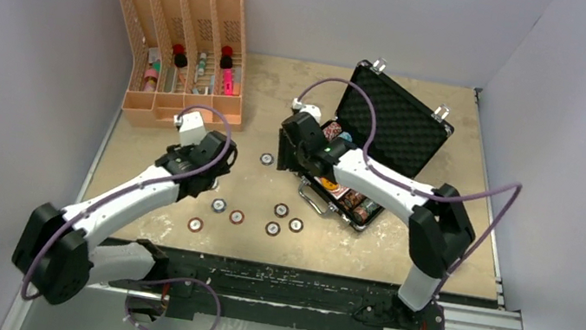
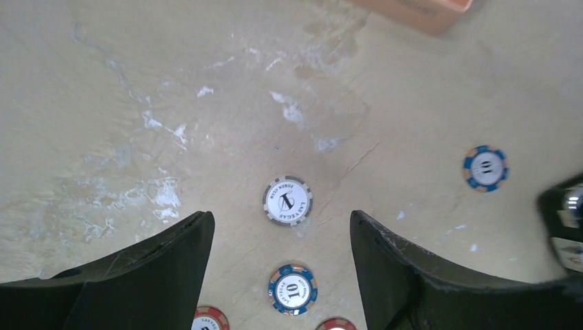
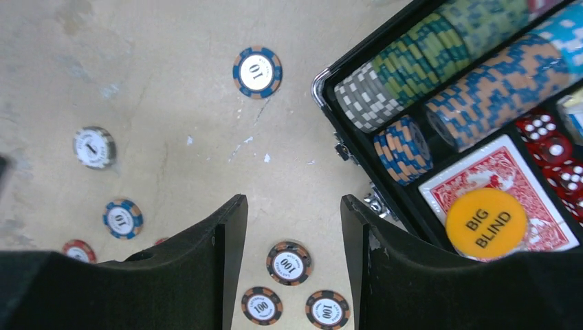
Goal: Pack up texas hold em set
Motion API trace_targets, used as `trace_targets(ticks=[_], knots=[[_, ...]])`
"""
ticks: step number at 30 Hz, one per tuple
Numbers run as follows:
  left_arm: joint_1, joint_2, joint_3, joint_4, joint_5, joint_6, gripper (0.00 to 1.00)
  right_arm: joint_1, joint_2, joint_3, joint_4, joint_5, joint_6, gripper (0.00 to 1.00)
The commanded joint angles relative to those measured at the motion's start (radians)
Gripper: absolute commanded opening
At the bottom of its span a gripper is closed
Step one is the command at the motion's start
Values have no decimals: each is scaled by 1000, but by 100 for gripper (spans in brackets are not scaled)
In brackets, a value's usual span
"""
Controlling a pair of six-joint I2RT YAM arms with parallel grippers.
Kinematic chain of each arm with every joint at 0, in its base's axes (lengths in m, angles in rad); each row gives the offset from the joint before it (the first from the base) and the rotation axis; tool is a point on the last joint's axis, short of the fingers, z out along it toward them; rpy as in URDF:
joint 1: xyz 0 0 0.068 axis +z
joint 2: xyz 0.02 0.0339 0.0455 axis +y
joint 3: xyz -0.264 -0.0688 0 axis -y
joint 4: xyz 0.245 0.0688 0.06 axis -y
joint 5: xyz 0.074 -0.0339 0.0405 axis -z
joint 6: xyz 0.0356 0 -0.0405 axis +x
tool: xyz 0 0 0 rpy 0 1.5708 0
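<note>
On the right half of the tabletop (image 1: 346, 256) the small black briefcase (image 1: 404, 129) lies open, its foam-lined lid tilted back toward the far wall; seen from the right wrist, it holds rows of coloured chips (image 3: 440, 55) on edge, a red-backed card deck (image 3: 509, 168) under a yellow BIG BLIND disc (image 3: 486, 223), and red dice (image 3: 550, 141) just beside the deck; loose chips (image 1: 272, 228) lie scattered flat on the tabletop left of the case; the right fingers (image 3: 206, 275) are spread with nothing between them, hanging beside the case's edge, a 100 chip (image 3: 289, 262) showing on the tabletop in their gap; the left fingers (image 2: 158, 275) are spread wide and hold nothing, above a white chip (image 2: 287, 200) and a blue 10 chip (image 2: 293, 289); an orange rack (image 1: 184, 52) stands in the far left corner, well apart from the case.
</note>
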Motion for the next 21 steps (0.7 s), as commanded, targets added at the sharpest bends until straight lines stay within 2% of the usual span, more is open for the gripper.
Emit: trace_targets(ticks=[1, 4, 9, 13, 21], knots=[[42, 129, 0, 46, 65, -31, 69, -12, -129, -53, 93, 67, 47, 55], [100, 191, -17, 107, 143, -6, 63, -36, -182, -112, 121, 63, 49, 55], [143, 300, -15, 200, 273, 59, 66, -72, -258, -204, 196, -10, 14, 54], [147, 413, 33, 191, 288, 85, 66, -78, -270, -224, 217, -25, -8, 54], [148, 463, 78, 84, 242, 64, 41, -80, -278, -243, 230, -23, -30, 53]])
